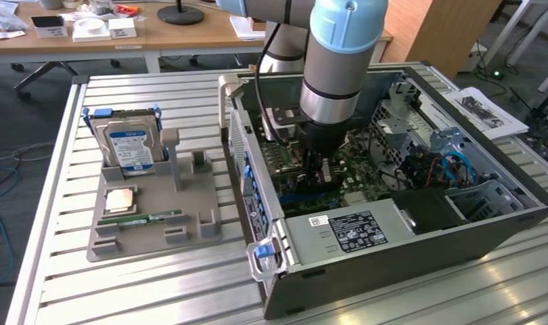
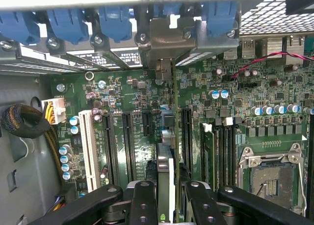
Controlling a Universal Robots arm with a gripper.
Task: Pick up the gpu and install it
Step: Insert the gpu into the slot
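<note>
Green motherboard (image 2: pixel 132 102) fills our wrist view, where our hand (image 2: pixel 167 198) pinches the gpu (image 2: pixel 166 173) edge-on, seemingly above a slot.

You have a slatted metal table (image 1: pixel 157 284). On it, the open computer case (image 1: pixel 409 250) sits just beside the grey parts holder (image 1: pixel 152 227), on the exterior view's right.

**Arm down inside the case**

I see the case (image 1: pixel 392 223) lying open on the table (image 1: pixel 147 291), towards the exterior view's right. The holder (image 1: pixel 152 223) sits beside it on the left, with the hard drive (image 1: pixel 130 145) standing in it. My gripper (image 2: pixel 166 200) is inside the case, gripping the gpu (image 2: pixel 166 171) edge-on over the motherboard (image 2: pixel 132 102), between slots.
</note>
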